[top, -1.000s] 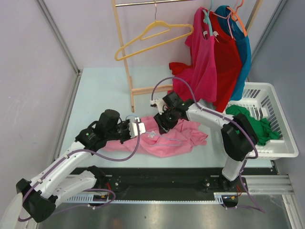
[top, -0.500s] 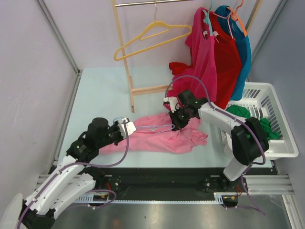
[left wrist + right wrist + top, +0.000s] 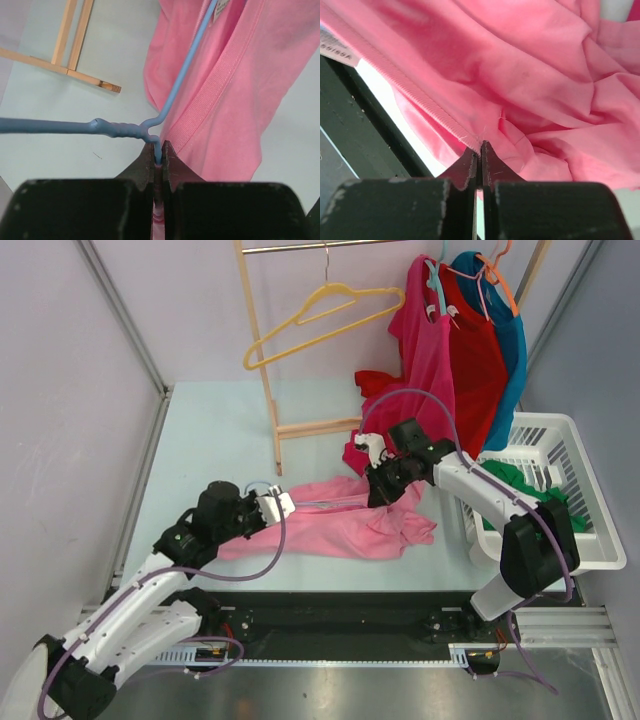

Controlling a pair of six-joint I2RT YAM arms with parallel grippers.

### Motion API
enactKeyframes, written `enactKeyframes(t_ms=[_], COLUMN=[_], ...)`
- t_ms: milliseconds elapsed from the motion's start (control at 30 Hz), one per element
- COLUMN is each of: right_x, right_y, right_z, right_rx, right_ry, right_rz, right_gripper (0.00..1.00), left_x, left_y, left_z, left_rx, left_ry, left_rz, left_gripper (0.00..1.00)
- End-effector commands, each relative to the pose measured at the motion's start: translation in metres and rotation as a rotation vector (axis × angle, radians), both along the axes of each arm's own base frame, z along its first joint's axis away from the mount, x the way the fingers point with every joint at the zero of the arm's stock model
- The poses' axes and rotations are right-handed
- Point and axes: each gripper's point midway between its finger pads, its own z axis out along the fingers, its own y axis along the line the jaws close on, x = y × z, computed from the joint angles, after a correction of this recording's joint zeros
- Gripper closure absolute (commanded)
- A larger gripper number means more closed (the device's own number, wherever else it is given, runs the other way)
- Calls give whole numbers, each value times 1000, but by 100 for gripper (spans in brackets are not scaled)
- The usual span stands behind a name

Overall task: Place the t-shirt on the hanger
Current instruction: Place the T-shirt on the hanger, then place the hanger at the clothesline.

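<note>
The left tool [image 3: 157,150] is closed on the hanger [image 3: 120,131]: a short stub of the blue wire is pinched between the jaws, just below the twisted neck. From that neck the hook is carried off to the tool's left, over the tabletop [image 3: 100,65]. One arm of the hanger is led ahead and to the right, into the neck opening of the t-shirt [image 3: 235,90]. The ribbed collar is seen just right of the jaws, lying alongside that arm. The foot of a wooden rack [image 3: 70,50] is seen ahead and to the left, well apart.

The right tool [image 3: 479,150] is closed on the t-shirt: the ribbed collar edge is pinched at the fingertips. From the jaws the collar is led straight up and to the left, toward a white tag [image 3: 337,52]. Ahead and to the right, the view is filled by crumpled pink cloth.

In the top view the t-shirt is spread on the tabletop between the two tools, with the hanger wire stretched between them. A white basket [image 3: 590,540] is seen to the right of the right tool.
</note>
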Motion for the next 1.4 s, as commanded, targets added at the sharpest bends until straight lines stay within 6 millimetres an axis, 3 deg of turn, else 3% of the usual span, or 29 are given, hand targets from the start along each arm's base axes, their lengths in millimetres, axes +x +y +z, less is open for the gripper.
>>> enactKeyframes(t_ms=[0, 267, 367, 567, 700, 900, 1100, 1267, 1333, 1367], right_x=[7, -8, -13, 2, 4, -12, -20, -25, -26, -26], right_y=[-13, 19, 26, 34, 44, 72, 102, 109, 108, 106], right_z=[25, 56, 66, 101, 123, 128, 109, 96, 94, 93], right_rx=[-29, 38, 82, 117, 161, 244, 286, 287, 284, 279], right_ry=[-77, -97, -90, -212, -286, -304, -288, -246, -247, -245], right_rz=[15, 172, 200, 258, 309, 421, 459, 476, 476, 473], right_gripper=[100, 86, 82, 43, 37, 41, 52, 56, 67, 86], left_x=[21, 39, 34, 26, 23, 20, 15, 11, 8, 7], left_y=[-2, -60, -75, -86, -90, -94, -98, -97, -96, -96], left_z=[22, 56, 63, 67, 72, 75, 71, 69, 67, 66], left_rx=[70, 6, -39, -64, -80, -100, -113, -130, -127, -127], left_ry=[-97, -103, -67, -76, -83, -71, -28, -10, -2, 0], left_rz=[18, -33, -71, -132, -160, -176, -192, -190, -192, -197], left_gripper=[100, 100, 100, 100, 100, 100, 100, 100, 100, 100])
